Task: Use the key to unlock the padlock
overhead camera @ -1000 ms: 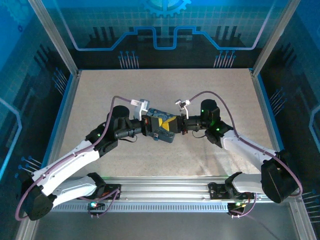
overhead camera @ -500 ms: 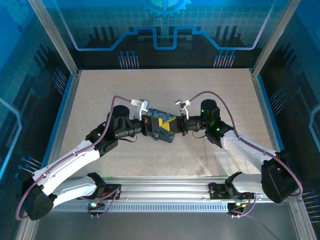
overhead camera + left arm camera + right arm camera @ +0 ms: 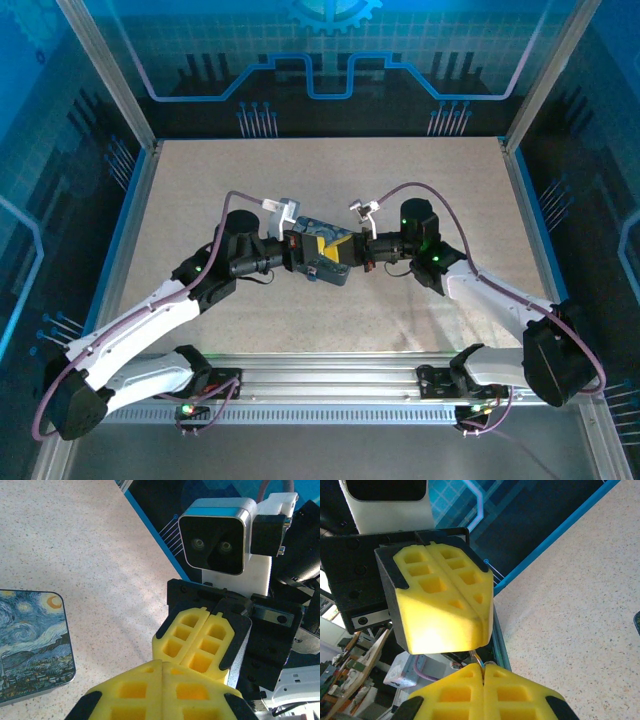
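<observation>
Padlock step: judged key handover from left gripper to right; next the left gripper opens and lets go.
Table (image 3: 200,200): arms meet near its centre.
Tin (image 3: 30,645): lies flat below the meeting tips.
Left gripper (image 3: 162,667): fingers pressed together; contents can't tell.
Right gripper (image 3: 483,672): clamped tight on a thin metal loop, judged the key (image 3: 479,659).
Padlock location: too small to resolve; presumably on the tin's front side.
Views: right wrist resolves the loop; overhead is too coarse.

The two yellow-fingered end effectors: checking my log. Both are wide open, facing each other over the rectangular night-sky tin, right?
Not open: the wrist views show the left end effector and right end effector both shut, facing each other over the rectangular night-sky tin.
</observation>
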Action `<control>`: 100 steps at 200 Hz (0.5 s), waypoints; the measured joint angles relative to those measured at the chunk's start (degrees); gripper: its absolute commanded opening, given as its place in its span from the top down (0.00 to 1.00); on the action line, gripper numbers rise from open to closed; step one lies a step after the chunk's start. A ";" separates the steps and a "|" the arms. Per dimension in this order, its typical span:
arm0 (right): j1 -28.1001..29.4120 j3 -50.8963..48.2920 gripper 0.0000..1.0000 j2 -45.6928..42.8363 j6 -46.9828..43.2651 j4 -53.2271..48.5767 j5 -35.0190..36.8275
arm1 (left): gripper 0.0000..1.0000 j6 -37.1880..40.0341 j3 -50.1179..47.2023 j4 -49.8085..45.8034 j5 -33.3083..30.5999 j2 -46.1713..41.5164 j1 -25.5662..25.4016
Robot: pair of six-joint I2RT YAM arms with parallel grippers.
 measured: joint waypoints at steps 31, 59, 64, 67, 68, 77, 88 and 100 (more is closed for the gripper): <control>0.04 0.44 1.00 -0.17 -0.90 -1.75 0.28 | 0.90 0.00 0.00 -0.07 0.33 0.13 0.15; 0.59 0.72 1.00 -0.63 -1.73 -3.23 1.18 | 0.71 0.00 0.42 -0.28 0.33 0.72 0.52; 0.68 0.72 1.00 -0.74 -1.70 -3.43 1.33 | 0.67 0.24 0.57 -0.55 0.33 0.74 0.57; 0.74 0.72 1.00 -0.81 -1.70 -3.56 1.36 | 0.65 0.02 0.63 -0.61 0.33 0.74 0.63; 0.74 0.72 1.00 -0.85 -1.70 -3.58 1.40 | 0.65 0.11 0.63 -0.63 0.33 0.74 0.63; 0.70 0.72 1.00 -1.07 -1.70 -3.85 1.73 | 0.63 0.35 0.92 -0.96 0.33 0.72 0.92; 0.61 0.70 1.00 -1.29 -1.68 -4.07 2.19 | 0.59 0.15 1.14 -1.22 0.31 0.72 1.42; 0.44 0.55 1.00 -1.49 -1.66 -4.17 2.64 | 0.51 -0.04 1.16 -1.46 0.31 0.59 2.14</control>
